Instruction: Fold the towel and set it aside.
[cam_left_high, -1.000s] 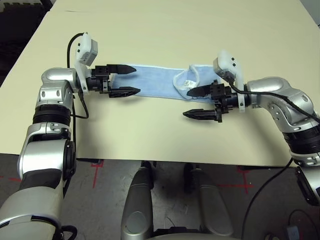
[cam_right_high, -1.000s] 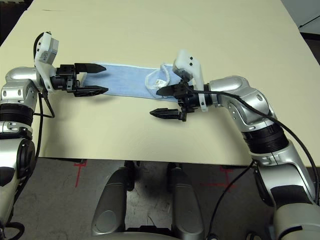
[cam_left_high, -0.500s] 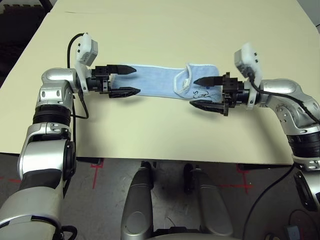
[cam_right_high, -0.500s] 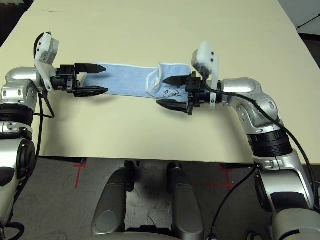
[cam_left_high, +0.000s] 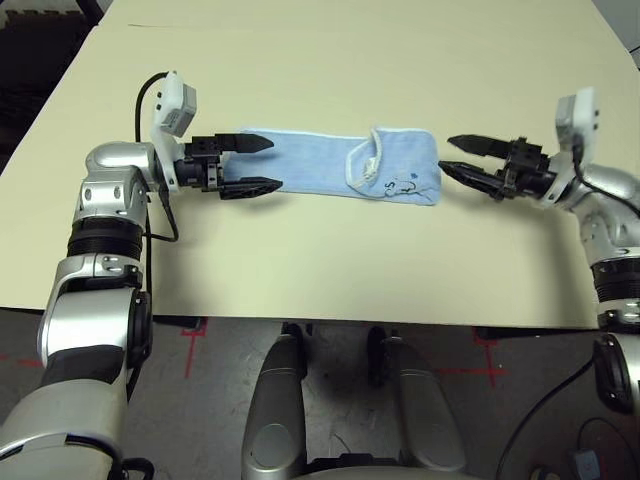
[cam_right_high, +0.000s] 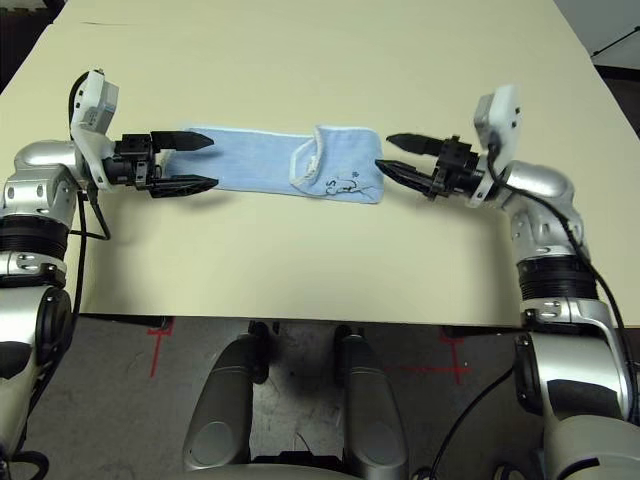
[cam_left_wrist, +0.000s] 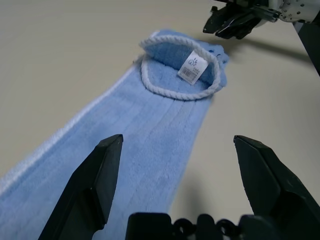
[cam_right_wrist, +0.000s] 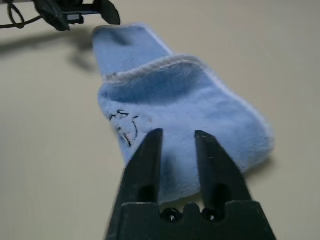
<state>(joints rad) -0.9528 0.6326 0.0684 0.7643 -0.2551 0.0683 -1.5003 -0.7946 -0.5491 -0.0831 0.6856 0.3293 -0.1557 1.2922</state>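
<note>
Two grippers are flanking the towel (cam_left_high: 335, 171), lying mid-table — left gripper (cam_left_high: 250, 164) gaping wide astride its left end, right gripper (cam_left_high: 464, 157) half-closed, empty, just off its folded right end. Pinch both ends squarely before lifting.

A soft, fuzzy light-blue terry cloth is being shown as the towel (cam_left_high: 335, 170), edged in white corded stitching. The surface (cam_left_high: 330, 60) is being seen as smooth, matt cream laminate. The fingers (cam_left_wrist: 95, 185) are being shown in matt black plastic.

Towel (cam_left_high: 335, 172) on table (cam_left_high: 330, 70), between end effectors.
</note>
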